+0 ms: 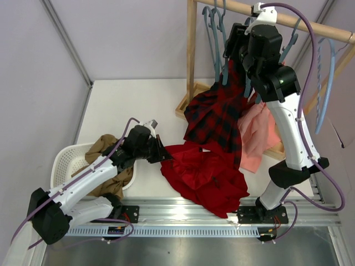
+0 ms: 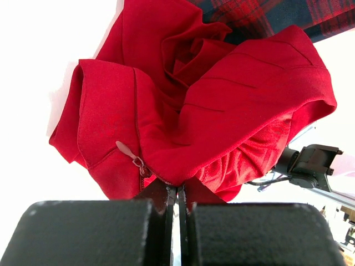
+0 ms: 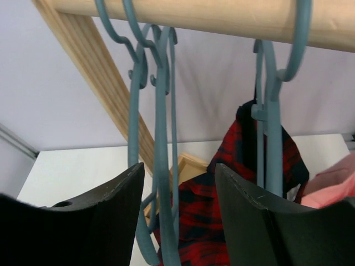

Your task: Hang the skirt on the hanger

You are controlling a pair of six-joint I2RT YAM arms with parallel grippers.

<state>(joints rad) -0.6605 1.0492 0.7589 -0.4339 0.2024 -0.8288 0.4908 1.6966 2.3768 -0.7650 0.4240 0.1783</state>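
Observation:
The bright-red skirt lies crumpled on the table's near middle. My left gripper is shut on its left edge near the zipper; in the left wrist view the jaws pinch a fold of the skirt. My right gripper is raised at the wooden rail and is open. In the right wrist view its fingers straddle a grey-blue hanger that hangs by its hook among a few alike, without touching it.
A red-and-black plaid garment hangs from another hanger on the rail. A pink garment hangs beside it. A white basket at the left holds a tan-brown garment. A paler blue hanger hangs far right.

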